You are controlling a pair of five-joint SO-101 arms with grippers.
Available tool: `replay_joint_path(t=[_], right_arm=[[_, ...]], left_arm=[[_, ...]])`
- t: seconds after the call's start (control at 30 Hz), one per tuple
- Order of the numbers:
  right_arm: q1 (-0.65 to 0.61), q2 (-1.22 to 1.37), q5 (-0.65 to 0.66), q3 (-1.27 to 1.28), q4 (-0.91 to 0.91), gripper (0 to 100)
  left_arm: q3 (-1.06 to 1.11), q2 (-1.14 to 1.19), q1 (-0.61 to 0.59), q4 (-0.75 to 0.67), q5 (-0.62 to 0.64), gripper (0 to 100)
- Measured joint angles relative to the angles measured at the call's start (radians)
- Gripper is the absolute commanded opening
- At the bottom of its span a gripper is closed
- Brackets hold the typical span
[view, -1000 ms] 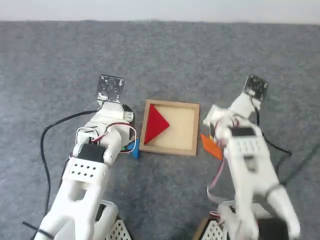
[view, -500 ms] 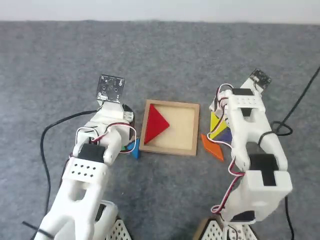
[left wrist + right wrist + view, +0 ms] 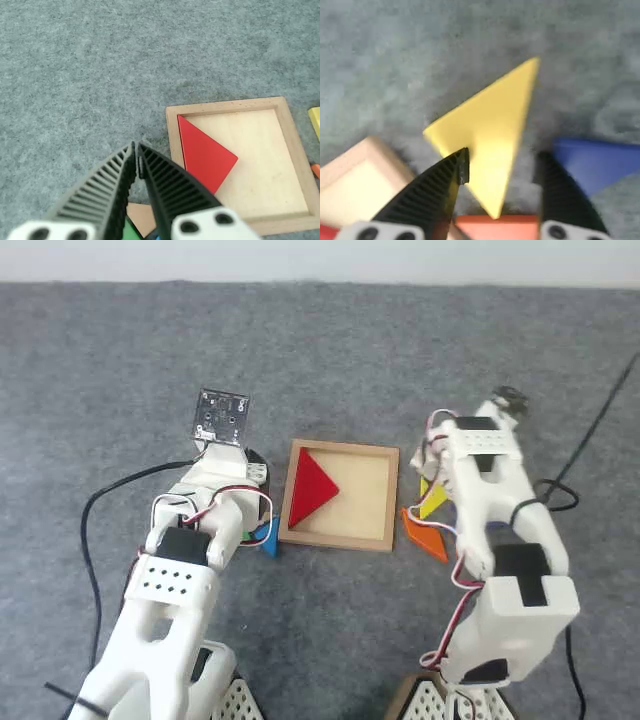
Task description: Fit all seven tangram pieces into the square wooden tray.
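Right wrist view | right jaws apart over yellow triangle (image 3: 490, 135) | tray (image 3: 365, 155) beside

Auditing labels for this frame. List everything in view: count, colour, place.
wooden tray: 1, light wood, mid-mat between the arms
red triangle: 1, red, inside the tray, along its left side
yellow triangle: 1, yellow, on the mat right of the tray
orange piece: 1, orange, on the mat off the tray's right corner on the arms' side
blue piece: 1, blue, off the tray's left corner on the arms' side
second blue piece: 1, blue, beside the yellow triangle
green piece: 1, green, partly hidden below the left claw
mat: 1, grey, under everything
left claw: 1, black fingers, shut, above the mat left of the tray
right claw: 1, black fingers, open, astride the yellow triangle
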Motion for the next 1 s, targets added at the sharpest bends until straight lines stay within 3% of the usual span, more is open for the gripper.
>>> replay_joint_path(t=[0.2,1.0], right_arm=[[-0.092,0.0,0.0,0.0,-0.02,37.0],[-0.052,0.285,-0.058,-0.367,0.087,35.0]], left_arm=[[0.0,0.0,0.0,0.0,0.0,1],[0.0,0.0,0.0,0.0,0.0,1]])
